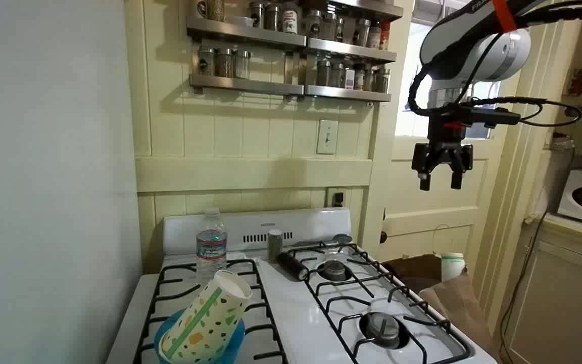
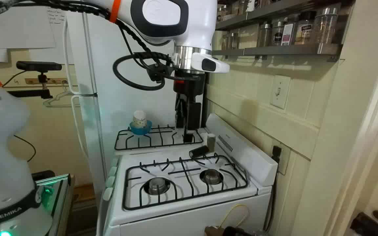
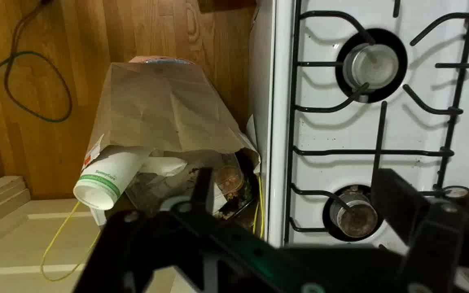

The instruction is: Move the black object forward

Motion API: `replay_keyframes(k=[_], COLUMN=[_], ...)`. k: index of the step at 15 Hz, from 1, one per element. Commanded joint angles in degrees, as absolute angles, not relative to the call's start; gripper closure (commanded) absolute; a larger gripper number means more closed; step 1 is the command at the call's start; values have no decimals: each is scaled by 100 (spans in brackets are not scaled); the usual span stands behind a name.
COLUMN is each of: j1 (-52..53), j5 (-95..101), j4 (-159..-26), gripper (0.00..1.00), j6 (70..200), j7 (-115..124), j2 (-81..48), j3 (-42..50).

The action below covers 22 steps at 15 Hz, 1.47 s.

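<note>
While the gripper hangs in the air, spread wide, the black cylinder lies on its side on the white stove, well below. In an exterior view it sits toward the far edge, slanting between the jar and the right grate; whether it touches either I cannot tell. It is stubby and plain, with a paler round end turned near and right. In the wrist view that end looks dull brown inside a dark rim, the body partly hidden by the gripper.
</note>
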State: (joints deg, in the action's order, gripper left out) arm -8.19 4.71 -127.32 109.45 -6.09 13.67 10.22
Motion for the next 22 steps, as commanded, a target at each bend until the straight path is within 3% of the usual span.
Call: replay_keyframes(k=[1, 7, 14, 20, 22], j1=[-840, -643, 260, 385, 351], j5=[465, 201, -467, -406, -329], j4=[-12722, -12741, -12725, -12530, -12674], gripper=[0, 0, 0, 0, 0], j6=[10933, 11241, 12313, 12574, 12474], j7=[-615, -729, -1235, -983, -1013], j2=[1364, 1235, 524, -449, -224], j3=[1003, 880, 27, -272, -284])
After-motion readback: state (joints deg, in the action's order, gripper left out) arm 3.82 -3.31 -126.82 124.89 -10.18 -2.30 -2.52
